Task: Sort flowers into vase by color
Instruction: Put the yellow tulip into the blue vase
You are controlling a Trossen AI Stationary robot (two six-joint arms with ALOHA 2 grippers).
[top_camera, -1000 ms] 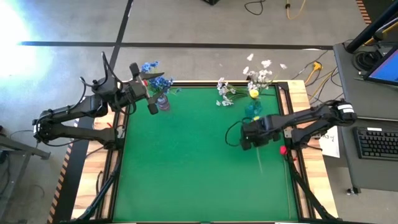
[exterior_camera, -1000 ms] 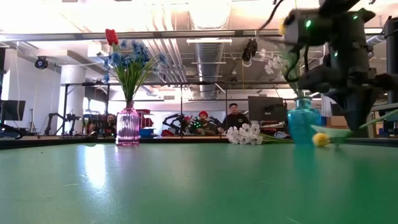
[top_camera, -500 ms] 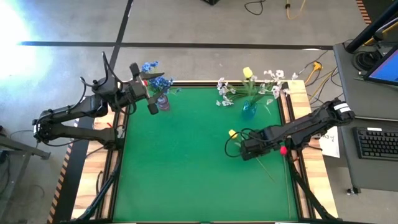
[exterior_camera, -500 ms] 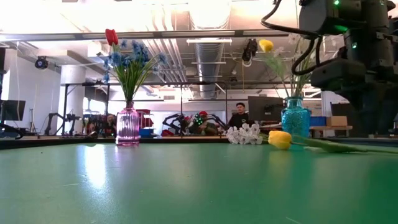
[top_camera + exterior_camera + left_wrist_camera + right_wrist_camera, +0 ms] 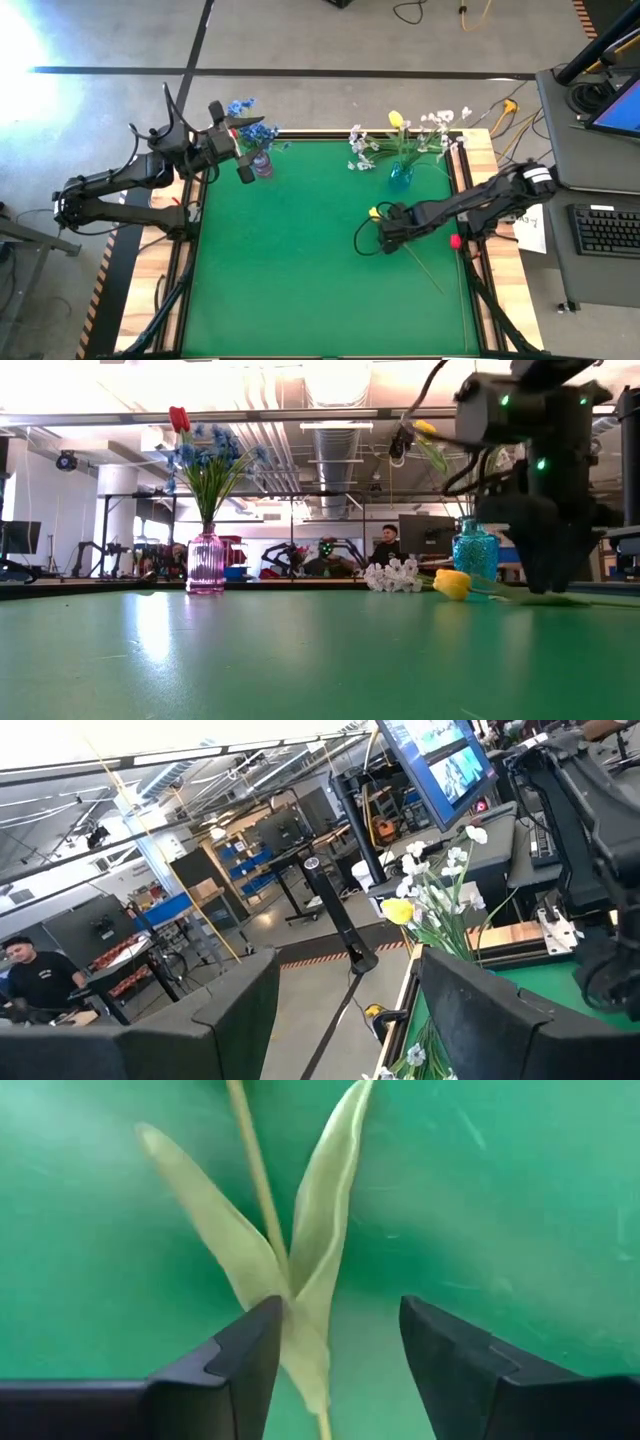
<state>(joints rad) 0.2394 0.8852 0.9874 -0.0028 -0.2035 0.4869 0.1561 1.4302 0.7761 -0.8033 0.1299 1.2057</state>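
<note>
The right gripper (image 5: pixel 388 232) is seen low over the green table (image 5: pixel 290 270), fingers parted astride the stem of a yellow tulip (image 5: pixel 374 213) lying flat, bloom toward the teal vase (image 5: pixel 400 177), stem trailing toward the table's near edge. Two pale leaves are framed between the fingers. The left gripper (image 5: pixel 243 150), parted, is held by the pink vase (image 5: pixel 262 165).
</note>
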